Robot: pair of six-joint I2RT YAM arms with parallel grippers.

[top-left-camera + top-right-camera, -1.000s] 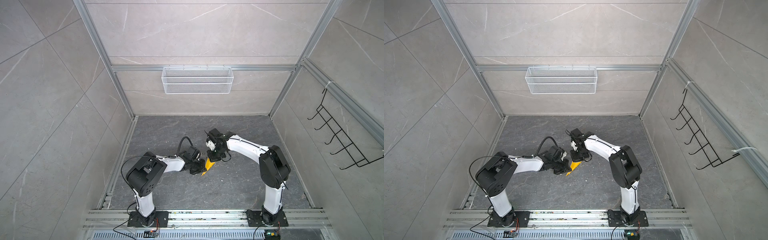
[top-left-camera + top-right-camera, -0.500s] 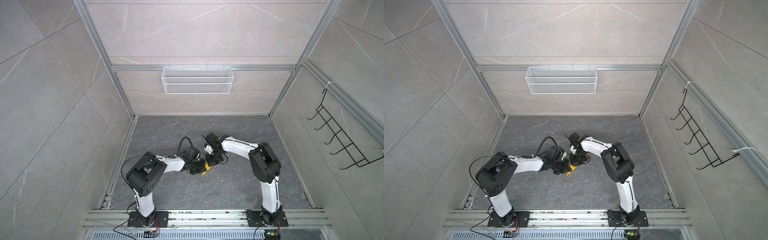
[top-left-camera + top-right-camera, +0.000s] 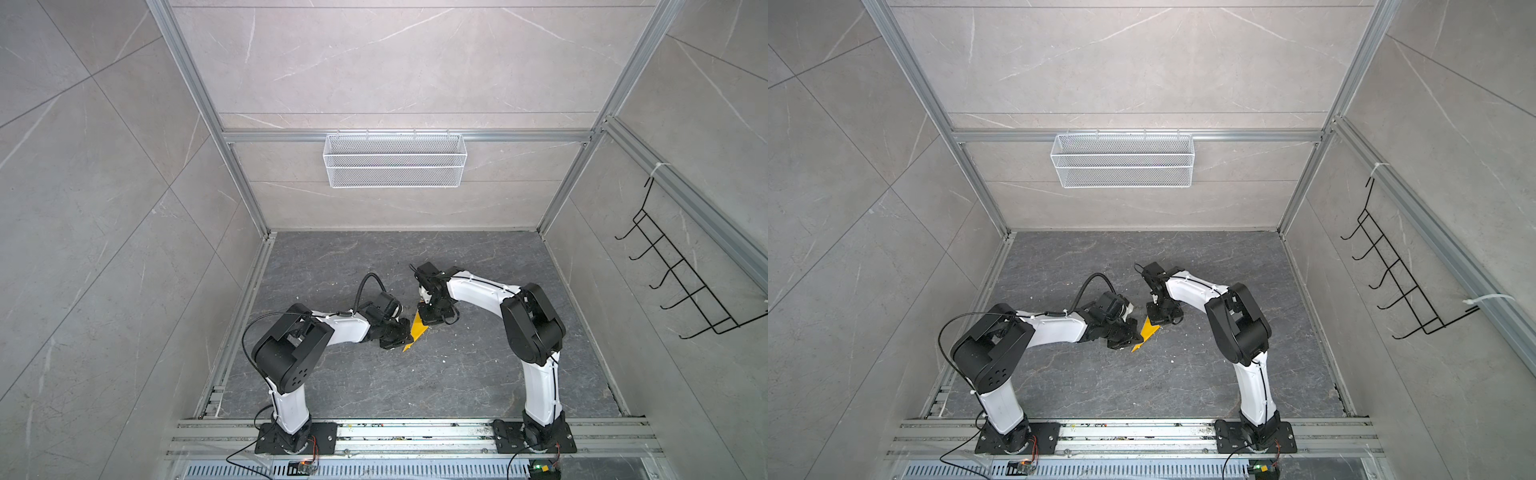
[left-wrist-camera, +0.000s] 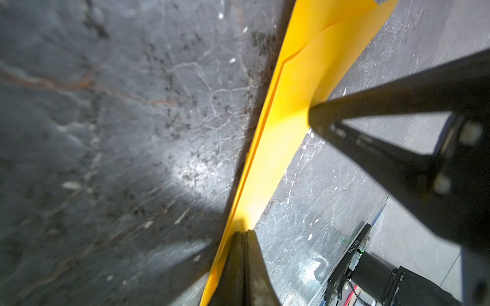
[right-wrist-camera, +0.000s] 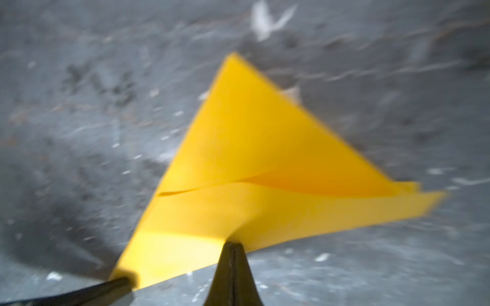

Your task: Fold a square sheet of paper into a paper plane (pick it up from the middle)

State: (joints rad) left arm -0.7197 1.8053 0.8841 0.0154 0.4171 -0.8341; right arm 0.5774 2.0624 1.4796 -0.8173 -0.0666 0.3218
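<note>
The plane (image 3: 417, 330) is at the middle of the table (image 3: 374, 386), between the left gripper (image 3: 404, 335) on its left and the right gripper (image 3: 424, 320) on its right. A basket (image 3: 395, 160) hangs on the far wall. A rack (image 3: 681, 286) hangs on the right wall.

Both top views high, facing down — wrist views close, sharing paper (image 4: 286, 127)

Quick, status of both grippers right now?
Left gripper: shut on the folded yellow paper.
Right gripper: shut on the same folded yellow paper.
</note>
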